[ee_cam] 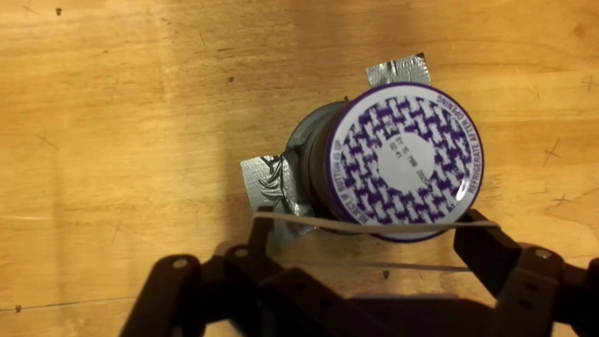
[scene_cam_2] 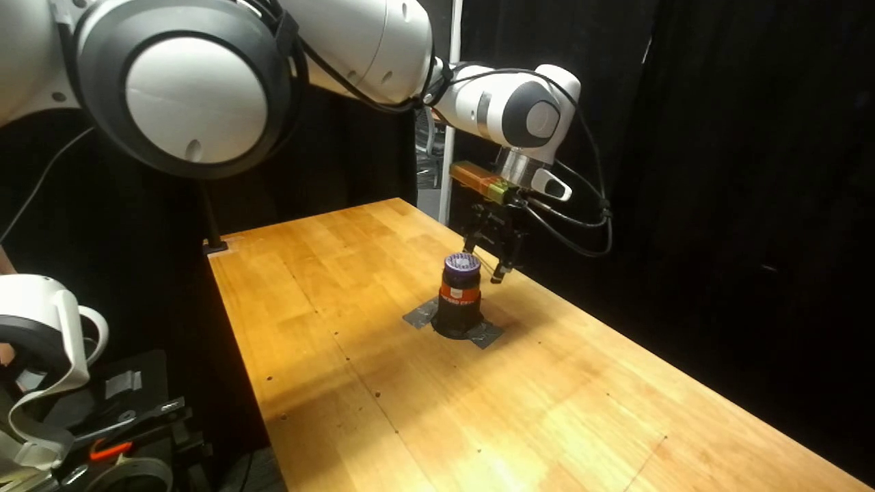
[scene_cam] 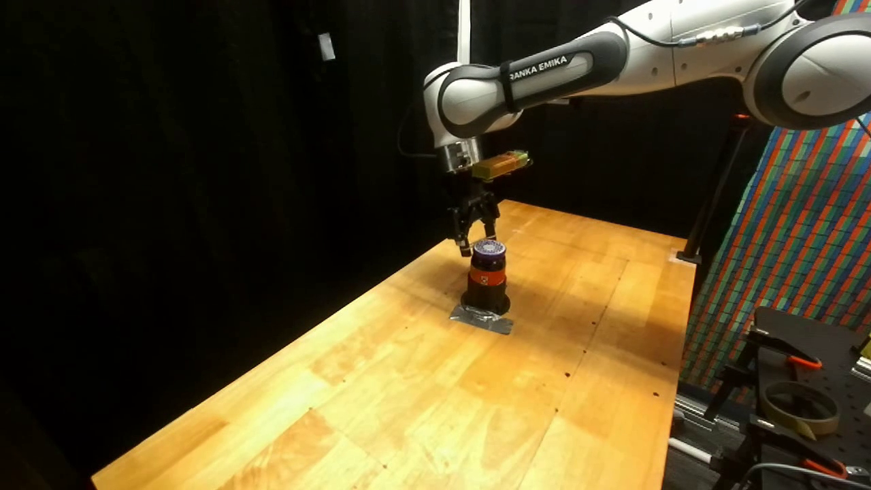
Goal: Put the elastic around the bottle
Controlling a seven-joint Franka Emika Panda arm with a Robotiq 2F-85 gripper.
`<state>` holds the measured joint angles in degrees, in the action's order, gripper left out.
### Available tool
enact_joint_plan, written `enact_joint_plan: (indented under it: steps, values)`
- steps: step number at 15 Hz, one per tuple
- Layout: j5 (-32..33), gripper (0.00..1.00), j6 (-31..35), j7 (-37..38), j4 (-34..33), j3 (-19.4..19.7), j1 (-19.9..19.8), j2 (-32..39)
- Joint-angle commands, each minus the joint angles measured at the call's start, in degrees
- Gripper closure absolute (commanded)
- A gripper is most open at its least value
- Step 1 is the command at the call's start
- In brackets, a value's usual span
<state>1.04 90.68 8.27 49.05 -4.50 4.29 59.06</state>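
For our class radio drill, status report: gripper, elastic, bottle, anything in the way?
Gripper open, elastic stretched across it. Bottle upright, not yet looped. Tape strips low beside it, probably no hindrance.

Lid (ee_cam: 404,162) is purple and white in a jaggedy check. Bottle (scene_cam: 488,265) is dark with an orange-red band (scene_cam: 488,278). Elastic (ee_cam: 376,229) looks tan, tho it's blurry. Pincer (scene_cam: 478,244) mostly black, tape (ee_cam: 266,182) silvery grey, surface (scene_cam_2: 328,246) honey-yellow wood grain.

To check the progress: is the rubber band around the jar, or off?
Off: the wrist view shows the rubber band stretched between two spread fingers, not around the jar.
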Motion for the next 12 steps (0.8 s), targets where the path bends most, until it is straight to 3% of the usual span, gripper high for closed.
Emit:
enact_joint_plan:
  steps: [1, 10, 12]
  values:
    - [-0.53, 0.00, -0.97, 0.12, 5.51, -0.62, 0.16, -3.48]
    - [-1.17, 0.00, 4.01, -0.49, 25.37, -2.16, -0.53, -16.50]
    - [-2.35, 0.00, 6.05, -1.24, 30.09, -0.70, 0.33, -18.87]
